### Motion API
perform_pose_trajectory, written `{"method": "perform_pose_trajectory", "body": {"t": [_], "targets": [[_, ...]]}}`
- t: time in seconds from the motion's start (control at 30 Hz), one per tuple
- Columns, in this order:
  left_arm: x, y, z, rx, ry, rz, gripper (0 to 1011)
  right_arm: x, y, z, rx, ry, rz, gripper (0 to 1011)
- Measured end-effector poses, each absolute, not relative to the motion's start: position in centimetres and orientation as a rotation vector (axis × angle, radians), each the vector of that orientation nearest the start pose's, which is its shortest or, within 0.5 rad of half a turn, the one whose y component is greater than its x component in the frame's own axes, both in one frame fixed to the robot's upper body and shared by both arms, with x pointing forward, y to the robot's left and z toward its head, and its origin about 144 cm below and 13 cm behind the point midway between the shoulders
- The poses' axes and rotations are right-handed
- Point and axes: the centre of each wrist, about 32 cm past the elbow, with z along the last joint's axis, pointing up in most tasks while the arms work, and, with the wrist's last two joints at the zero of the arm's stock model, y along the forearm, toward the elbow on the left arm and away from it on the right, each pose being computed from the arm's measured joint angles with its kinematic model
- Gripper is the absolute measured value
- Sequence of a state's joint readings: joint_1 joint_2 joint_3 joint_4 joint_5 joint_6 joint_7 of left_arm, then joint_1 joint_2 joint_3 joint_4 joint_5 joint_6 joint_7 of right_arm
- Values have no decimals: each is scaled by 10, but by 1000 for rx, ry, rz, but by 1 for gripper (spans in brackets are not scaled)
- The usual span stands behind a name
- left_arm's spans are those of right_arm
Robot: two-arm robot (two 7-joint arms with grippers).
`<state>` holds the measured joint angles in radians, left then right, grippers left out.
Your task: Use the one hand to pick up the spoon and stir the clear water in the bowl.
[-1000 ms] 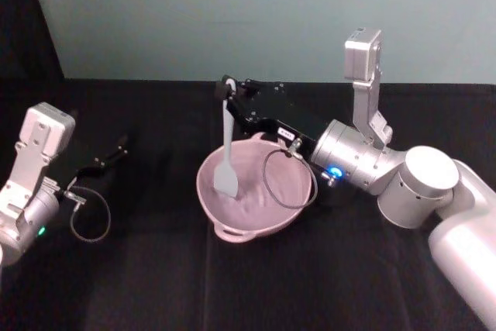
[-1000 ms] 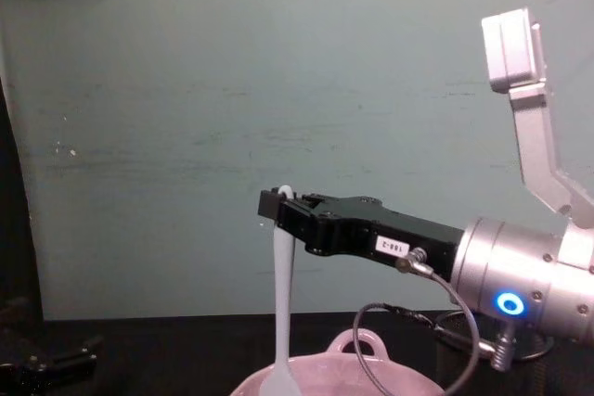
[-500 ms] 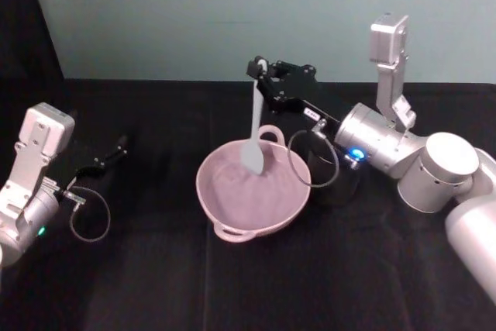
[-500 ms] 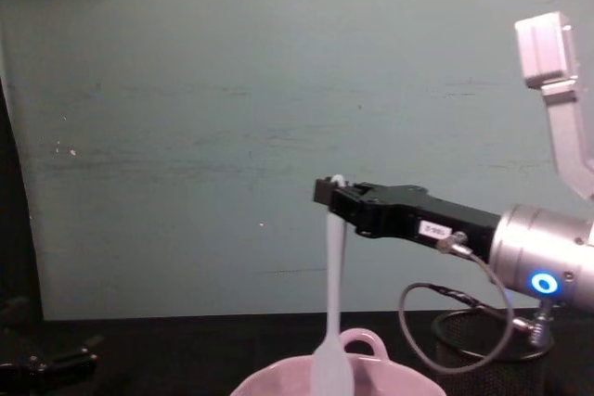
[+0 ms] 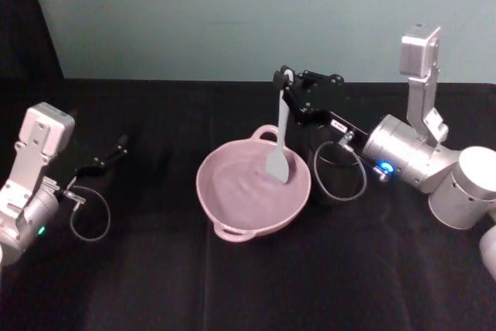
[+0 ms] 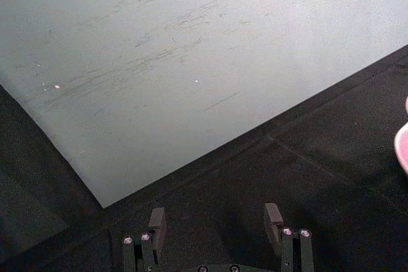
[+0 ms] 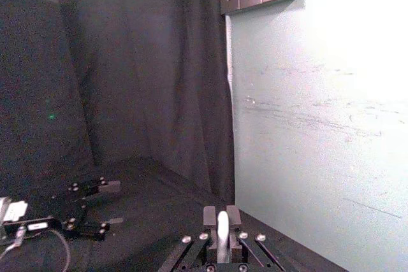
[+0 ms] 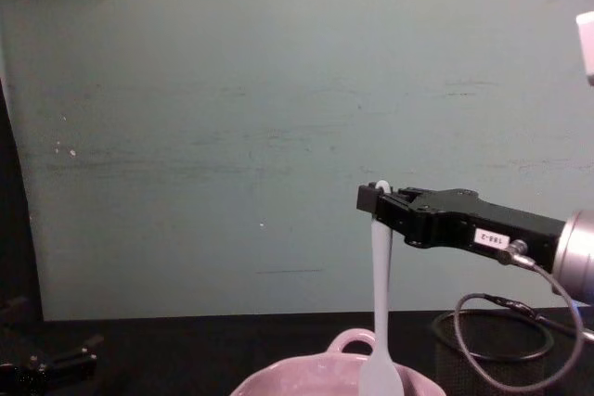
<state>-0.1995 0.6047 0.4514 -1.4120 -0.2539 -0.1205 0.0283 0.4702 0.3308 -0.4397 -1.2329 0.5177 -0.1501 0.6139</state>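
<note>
The pale pink bowl (image 5: pixel 232 207) sits at the middle of the black table, its loop handle toward the back; its rim (image 8: pixel 306 373) shows low in the chest view. The white spoon (image 5: pixel 280 139) hangs upright, its flat head inside the bowl's right side. My right gripper (image 5: pixel 288 81) is shut on the top of the spoon's handle (image 8: pixel 380 238), above the bowl's back right rim. The handle's end (image 7: pixel 222 230) sits between the fingers in the right wrist view. Water is scarcely visible against the glaze. My left gripper (image 5: pixel 120 145) rests open at the far left, fingers (image 6: pixel 157 221) apart.
A black wire-mesh cup (image 5: pixel 329 172) stands just right of the bowl, under my right wrist, with a loose cable loop in front. A teal wall (image 5: pixel 232 13) runs behind the table. Black cloth covers the table in front of the bowl.
My right gripper has carried the spoon rightward across the bowl, from its left side to its right side. The left arm has not moved.
</note>
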Motion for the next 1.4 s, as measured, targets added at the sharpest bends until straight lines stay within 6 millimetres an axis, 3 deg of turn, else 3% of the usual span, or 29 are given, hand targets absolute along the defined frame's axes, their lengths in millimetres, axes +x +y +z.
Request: {"method": "perform_pose_trajectory", "body": {"t": [0.27, 0.6, 1.03, 1.4], "targets": [[489, 310, 1140, 304, -285, 1248, 1011, 555, -234, 1191, 111, -91, -658, 105], [489, 310, 1140, 304, -285, 1248, 1011, 545, -214, 1190, 123, -84, -590, 105], [489, 310, 1140, 305, -285, 1248, 1011, 574, -184, 1183, 155, -55, -558, 105], [489, 310, 1140, 304, -285, 1248, 1011, 598, -196, 1181, 143, -58, -615, 105]]}}
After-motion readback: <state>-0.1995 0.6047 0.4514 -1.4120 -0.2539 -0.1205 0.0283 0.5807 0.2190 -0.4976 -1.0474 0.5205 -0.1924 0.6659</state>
